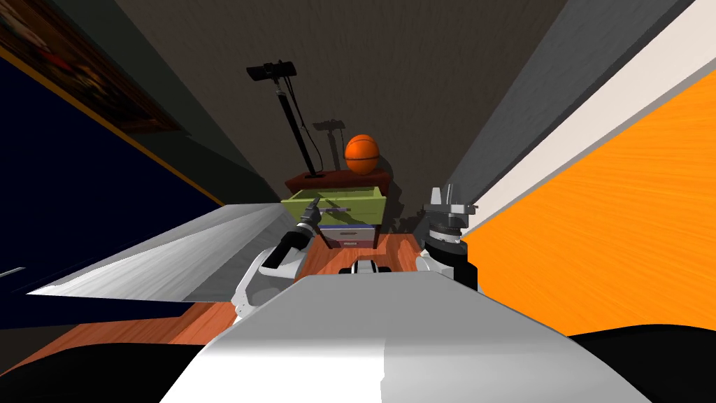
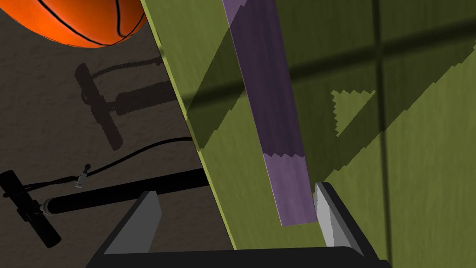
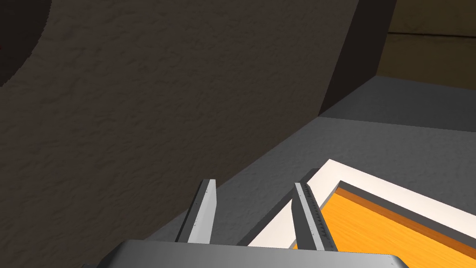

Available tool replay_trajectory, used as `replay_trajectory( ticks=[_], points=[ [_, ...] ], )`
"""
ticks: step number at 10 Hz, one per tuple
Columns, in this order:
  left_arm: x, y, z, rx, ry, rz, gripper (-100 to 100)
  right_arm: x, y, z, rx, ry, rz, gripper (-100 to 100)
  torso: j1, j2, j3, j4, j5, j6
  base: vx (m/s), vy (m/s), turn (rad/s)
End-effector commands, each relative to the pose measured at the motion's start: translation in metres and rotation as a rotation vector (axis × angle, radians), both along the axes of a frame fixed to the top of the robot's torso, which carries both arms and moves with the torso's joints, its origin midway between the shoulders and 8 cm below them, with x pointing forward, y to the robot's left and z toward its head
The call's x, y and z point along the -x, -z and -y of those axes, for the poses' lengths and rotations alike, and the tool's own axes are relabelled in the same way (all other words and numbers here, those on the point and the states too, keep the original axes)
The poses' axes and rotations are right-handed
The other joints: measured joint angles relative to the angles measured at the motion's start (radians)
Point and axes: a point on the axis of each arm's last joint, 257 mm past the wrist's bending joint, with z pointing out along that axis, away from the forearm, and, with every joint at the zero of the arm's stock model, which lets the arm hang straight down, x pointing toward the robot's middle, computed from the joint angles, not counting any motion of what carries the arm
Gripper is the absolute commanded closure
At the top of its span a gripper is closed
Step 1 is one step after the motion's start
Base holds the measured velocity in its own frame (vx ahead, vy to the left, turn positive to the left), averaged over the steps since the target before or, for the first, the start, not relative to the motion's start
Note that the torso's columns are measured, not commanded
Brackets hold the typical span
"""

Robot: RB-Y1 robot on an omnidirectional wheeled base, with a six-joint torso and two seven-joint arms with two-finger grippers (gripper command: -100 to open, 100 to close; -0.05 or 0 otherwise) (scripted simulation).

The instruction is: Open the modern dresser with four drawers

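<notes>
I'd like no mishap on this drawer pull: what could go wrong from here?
1. The left gripper is open, and only the end of the purple handle lies between its fingers, hard against one of them. If it closes there, it may slip off.
2. The basketball sits loose on the dresser beside a standing pump. A jerk on the green drawer, which is already out, could roll the ball off or tip the pump.
</notes>
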Motion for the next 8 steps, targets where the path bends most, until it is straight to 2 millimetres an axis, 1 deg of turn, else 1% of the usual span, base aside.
replay_trajectory(
  ticks=[1,2,3,8],
  points=[
    [0.008,-0.014,0.003,-0.001,0.006,0.014,-100,0.0,0.0,0.0,0.0,0.0,0.0,0,0.0,0.001,0.0,0.001,-0.001,0.0,0.037,-0.002,0.0],
    [0.005,-0.002,0.0,0.002,0.003,-0.012,-100,0.0,0.0,0.0,0.0,0.0,0.0,0,0.001,0.002,0.001,0.002,-0.001,-0.001,0.018,-0.002,-0.002],
    [0.005,-0.001,0.0,0.003,0.002,-0.015,0,0.0,0.0,0.0,0.0,0.0,0.0,0,0.001,0.003,0.002,0.0,0.001,0.0,0.007,-0.001,-0.002],
    [0.005,0.005,-0.001,0.004,-0.001,-0.031,0,0.0,0.0,0.0,0.0,0.0,0.0,0,0.002,-0.004,-0.002,-0.004,0.002,0.001,0.0,0.0,0.0]
  ],
)
